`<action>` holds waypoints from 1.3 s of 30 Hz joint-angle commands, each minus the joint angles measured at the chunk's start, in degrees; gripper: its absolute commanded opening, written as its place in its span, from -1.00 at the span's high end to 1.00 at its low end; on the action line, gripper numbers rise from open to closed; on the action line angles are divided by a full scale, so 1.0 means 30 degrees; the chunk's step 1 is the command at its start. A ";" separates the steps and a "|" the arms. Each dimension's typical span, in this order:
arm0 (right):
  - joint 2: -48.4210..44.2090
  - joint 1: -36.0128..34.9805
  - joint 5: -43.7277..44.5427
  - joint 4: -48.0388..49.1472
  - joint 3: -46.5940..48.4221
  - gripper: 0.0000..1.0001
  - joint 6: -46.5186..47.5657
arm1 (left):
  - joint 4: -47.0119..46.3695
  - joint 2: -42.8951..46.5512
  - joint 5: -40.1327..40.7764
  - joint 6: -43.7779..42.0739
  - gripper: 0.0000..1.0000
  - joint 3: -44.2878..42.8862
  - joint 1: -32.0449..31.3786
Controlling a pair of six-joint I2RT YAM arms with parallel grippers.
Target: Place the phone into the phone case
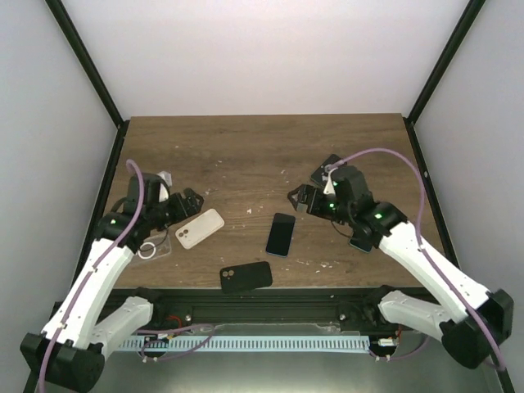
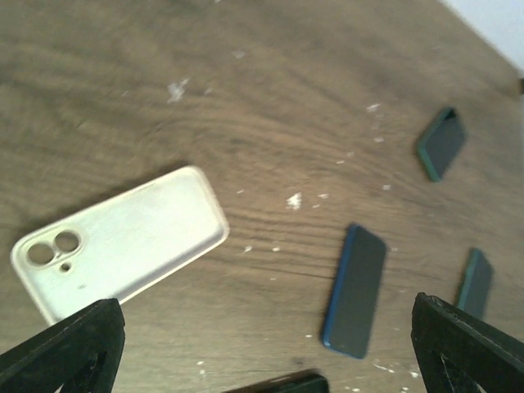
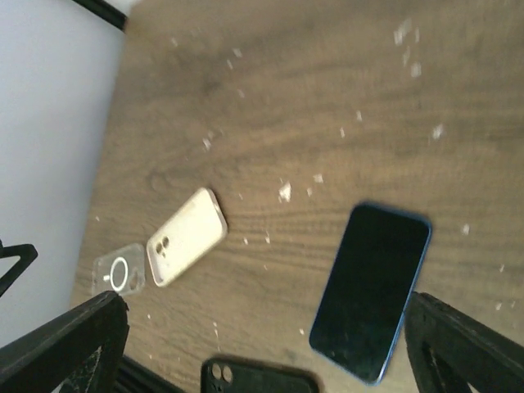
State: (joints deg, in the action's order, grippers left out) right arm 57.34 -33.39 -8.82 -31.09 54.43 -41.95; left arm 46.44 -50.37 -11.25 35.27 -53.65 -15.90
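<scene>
Two grippers hang spread and empty, ready to grasp: left gripper over the white case, right gripper by the phone.

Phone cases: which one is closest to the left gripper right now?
The cream-white case, right beside the left gripper. The clear case lies back under that arm; the black case lies farther off to the right.

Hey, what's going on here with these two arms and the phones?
Two robot arms are set to fit a phone into a case, but neither holds anything yet. The left gripper hangs open near the cream case; the right gripper hangs open beside the blue phone, which lies flat on the table. A black case lies nearer the arms.
</scene>
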 commanded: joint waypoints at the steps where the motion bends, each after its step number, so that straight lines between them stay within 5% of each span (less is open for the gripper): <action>1: 0.1873 -0.0328 -0.1859 0.0590 -0.0860 -0.79 -0.0617 | 0.0138 -0.0661 0.1793 0.2219 -0.92 0.1330 0.0143; 20: 0.9647 -0.3298 0.1166 0.0954 0.0115 -0.67 -0.3303 | -0.4745 -0.3571 0.3748 0.4647 -0.54 0.6509 0.0128; 23: 1.0152 -0.3395 0.1270 0.1108 0.0338 -0.66 -0.3709 | -0.6061 -0.4569 0.5252 0.4020 -0.58 0.6529 0.0293; 31: 1.0752 -0.3431 0.1426 0.1576 0.0283 -0.67 -0.3567 | -0.8687 -0.7208 0.4805 0.1892 -0.70 0.5069 0.2428; 39: 1.0490 -0.3461 0.1356 0.1707 0.0254 -0.70 -0.2860 | -0.9574 -0.9348 0.2911 -0.1466 -0.61 0.4480 0.2431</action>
State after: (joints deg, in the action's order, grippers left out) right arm 89.73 -43.33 -5.93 -26.55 53.47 -51.70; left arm 20.14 -75.59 0.56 37.17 -39.11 -8.51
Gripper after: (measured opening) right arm 0.847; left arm 0.811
